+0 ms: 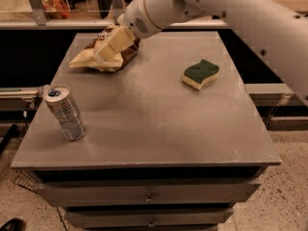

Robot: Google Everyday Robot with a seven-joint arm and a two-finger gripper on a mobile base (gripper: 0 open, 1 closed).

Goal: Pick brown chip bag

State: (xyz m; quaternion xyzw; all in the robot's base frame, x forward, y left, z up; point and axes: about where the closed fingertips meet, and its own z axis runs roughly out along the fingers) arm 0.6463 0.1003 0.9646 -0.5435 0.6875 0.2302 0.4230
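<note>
The brown chip bag [126, 52] lies at the far left of the grey table [159, 114]. It is crinkly, with a dark brown middle and pale yellow ends. My gripper [111, 46] comes in from the upper right on the white arm [231, 8] and hovers above the bag, covering its middle. The bag's pale left end [82, 60] sticks out from under the gripper and touches the tabletop.
A silver can [65, 112] stands tilted near the table's front left edge. A green-and-yellow sponge [200, 74] lies at the right middle. Drawers [149, 196] sit below the tabletop. A rail and shelf run behind the table.
</note>
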